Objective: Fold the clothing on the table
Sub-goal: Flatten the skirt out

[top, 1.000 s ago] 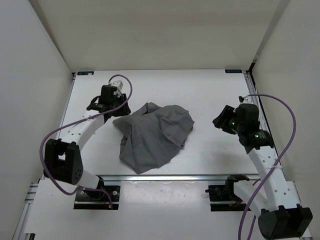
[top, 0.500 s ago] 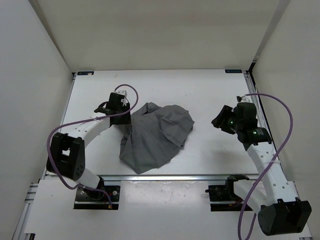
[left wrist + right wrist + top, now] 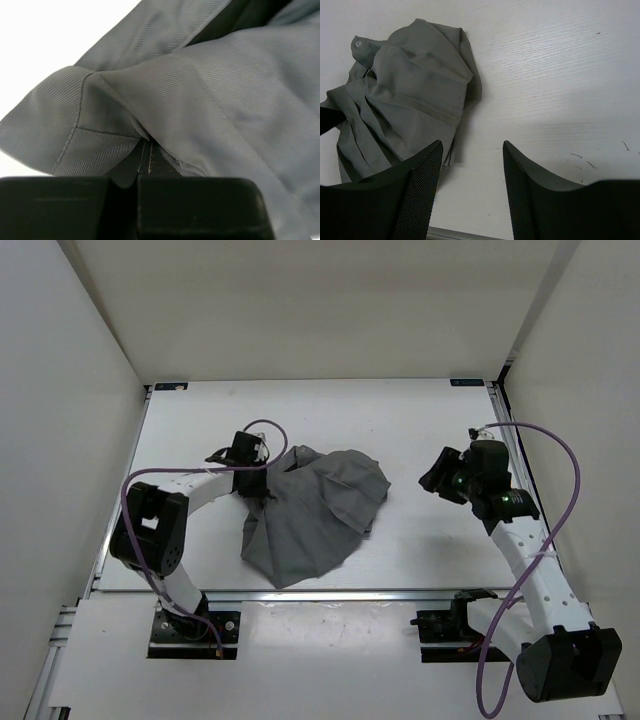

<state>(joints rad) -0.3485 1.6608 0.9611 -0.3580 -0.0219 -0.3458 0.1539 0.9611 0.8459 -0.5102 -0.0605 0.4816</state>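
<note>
The left gripper (image 3: 137, 176) was clamped shut, its two black fingers pressed together at the bottom of the left wrist view with a stitched seam of the soft, dark grey fabric garment (image 3: 200, 100) pinched between them. From that pinch the cloth fanned up and away, filling most of the frame, and a hemmed corner lay at the left centre against white.

The right gripper (image 3: 471, 147) stood open. Nothing lay between its textured black fingers (image 3: 420, 185) but bare white tabletop (image 3: 560, 75), and the garment sat in the upper left of that view, near the gripper but apart from it.

In the top view the garment lay crumpled in the middle of the table, bunched into a rough fan widest at the upper right and narrowing toward the lower left of the heap. The left gripper held its upper left edge; the right gripper hung well to the right of the heap.

This looked like the opening step: one edge was gripped and no fold had been made. Next, the garment probably needed lifting or pulling out flat, with the open gripper taking a second edge on the heap's right side.
</note>
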